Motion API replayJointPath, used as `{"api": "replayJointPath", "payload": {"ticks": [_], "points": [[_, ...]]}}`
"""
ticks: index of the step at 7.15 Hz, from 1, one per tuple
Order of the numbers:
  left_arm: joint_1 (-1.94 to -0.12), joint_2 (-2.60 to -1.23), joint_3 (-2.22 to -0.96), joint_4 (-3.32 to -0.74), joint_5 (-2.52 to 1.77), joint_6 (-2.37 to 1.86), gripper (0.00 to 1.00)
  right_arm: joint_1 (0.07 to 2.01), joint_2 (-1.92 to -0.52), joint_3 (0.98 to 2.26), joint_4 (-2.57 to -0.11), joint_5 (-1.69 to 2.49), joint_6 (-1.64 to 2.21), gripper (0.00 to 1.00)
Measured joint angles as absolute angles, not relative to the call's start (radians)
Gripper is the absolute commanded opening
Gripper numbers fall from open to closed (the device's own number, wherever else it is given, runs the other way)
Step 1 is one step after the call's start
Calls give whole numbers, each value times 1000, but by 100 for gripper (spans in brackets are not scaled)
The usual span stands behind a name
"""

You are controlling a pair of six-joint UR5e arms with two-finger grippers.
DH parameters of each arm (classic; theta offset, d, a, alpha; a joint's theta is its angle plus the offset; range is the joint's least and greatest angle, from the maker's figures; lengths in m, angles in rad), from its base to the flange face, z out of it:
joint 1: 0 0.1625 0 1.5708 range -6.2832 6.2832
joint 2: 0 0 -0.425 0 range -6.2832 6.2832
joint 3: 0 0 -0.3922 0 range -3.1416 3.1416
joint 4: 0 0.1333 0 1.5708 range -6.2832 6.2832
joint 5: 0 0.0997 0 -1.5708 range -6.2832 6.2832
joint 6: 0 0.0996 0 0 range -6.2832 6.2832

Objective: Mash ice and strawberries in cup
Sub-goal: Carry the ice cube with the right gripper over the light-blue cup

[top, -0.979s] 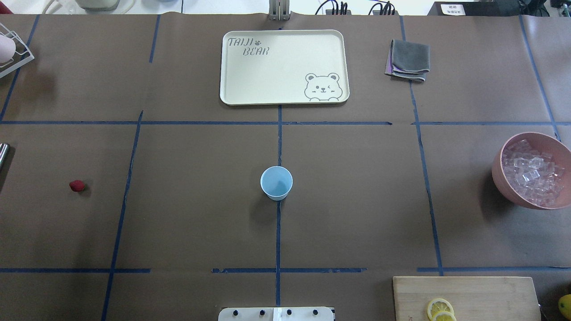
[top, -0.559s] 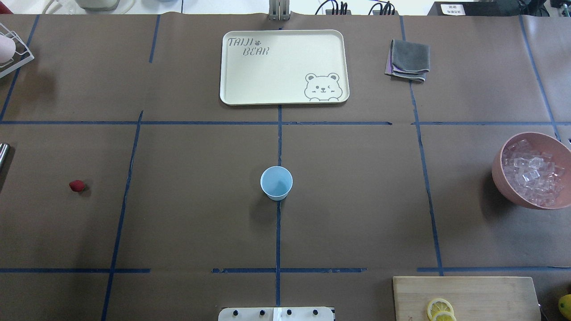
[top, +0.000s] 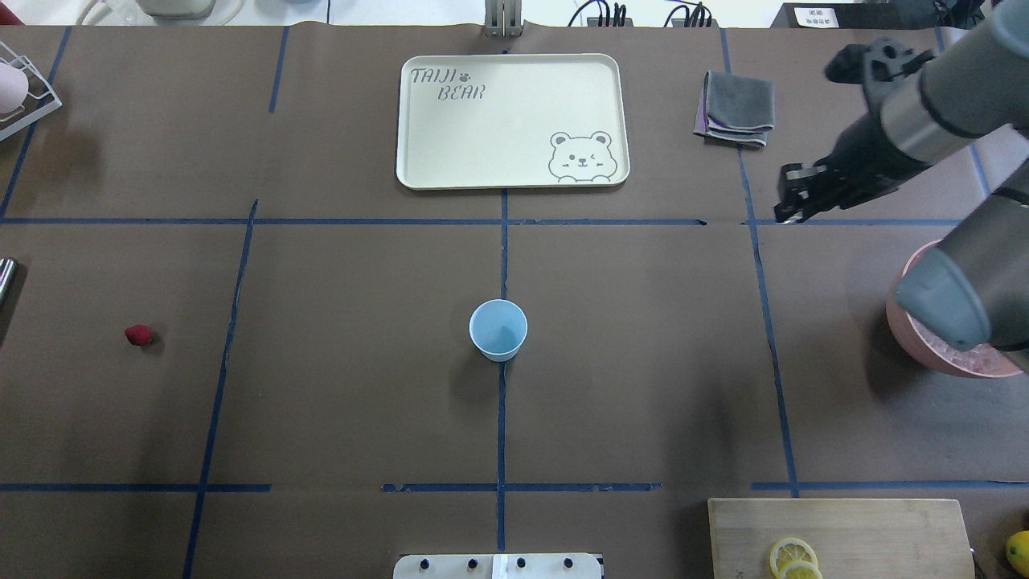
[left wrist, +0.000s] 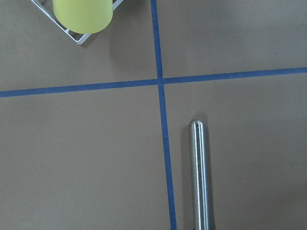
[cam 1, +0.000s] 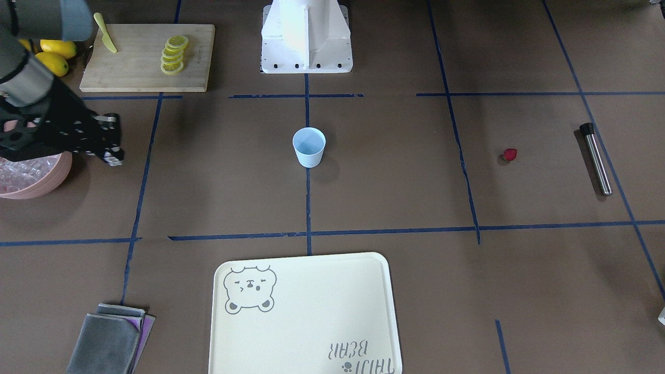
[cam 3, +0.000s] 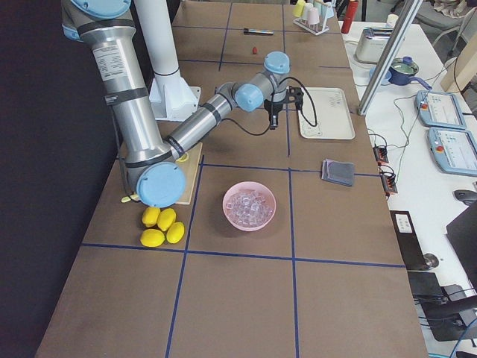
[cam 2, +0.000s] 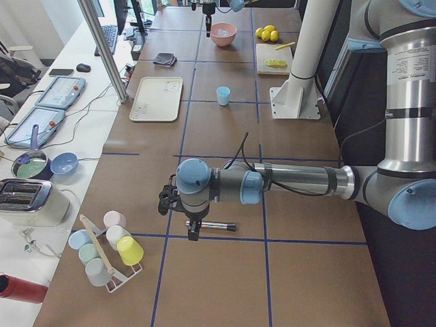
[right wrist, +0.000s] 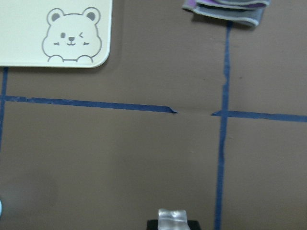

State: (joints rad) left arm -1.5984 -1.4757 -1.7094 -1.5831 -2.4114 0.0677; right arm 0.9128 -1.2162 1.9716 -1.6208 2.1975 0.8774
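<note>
The pale blue cup (top: 498, 330) stands upright and empty mid-table, also in the front view (cam 1: 309, 147). The red strawberry (top: 139, 335) lies far to its left. The ice (cam 3: 250, 205) fills the pink bowl (top: 912, 342) at the right, partly hidden overhead by my right arm. My right gripper (top: 788, 209) hangs above the table between bowl and cup, shut on one ice cube (right wrist: 171, 218). My left gripper (cam 2: 193, 231) shows only in the left side view, above a steel muddler (left wrist: 199, 172). I cannot tell if it is open.
A cream bear tray (top: 511, 121) and a folded grey cloth (top: 735, 108) lie at the far side. A wooden board (top: 836, 535) with lemon slices sits at the near right, whole lemons (cam 1: 52, 54) beside it. A cup rack (cam 2: 109, 248) stands near the left gripper.
My right arm was out of the overhead view before. It has swung in from the right and now covers much of the pink bowl, its gripper left of the bowl.
</note>
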Motion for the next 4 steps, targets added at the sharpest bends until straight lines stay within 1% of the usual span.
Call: {"api": "replayJointPath", "payload": {"ticks": [2, 4], "points": [[-1598, -1476, -1705, -1584, -2411, 68, 100, 751, -1015, 1970, -1802, 2057, 1030, 0], [-1598, -1476, -1703, -1584, -2411, 67, 100, 620, -901, 1935, -1847, 1941, 1140, 0]]}}
